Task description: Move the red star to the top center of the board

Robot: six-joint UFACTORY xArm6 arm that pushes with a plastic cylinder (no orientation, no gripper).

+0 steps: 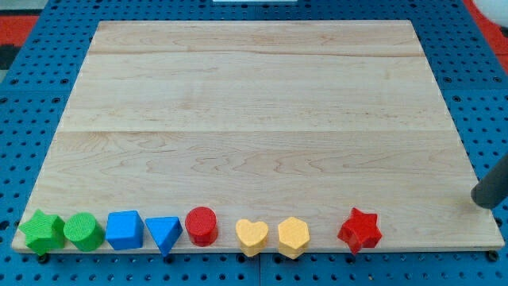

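— Board contents, view's left to right?
— Along the bottom edge of the wooden board (254, 103): green star (41, 232), green cylinder (83, 231), blue cube (125, 229), blue triangle (163, 233), red cylinder (202, 225), yellow heart (252, 236), yellow hexagon (293, 237), red star (359, 229).
— Spacing?
— Green star touching green cylinder; blue cube touching blue triangle; heart and hexagon just beside each other; red star set apart, to the view's right of the hexagon.
— Location of the red star?
— Bottom right of the board, near the lower edge, flat on the wood.
— Tool?
— Dark rod entering from the view's right edge; my tip (481, 199) near the board's right border, holding nothing, touching no block. Well apart from the red star, to its right and slightly higher.
— Surroundings?
— Blue perforated table (32, 95) around the board.
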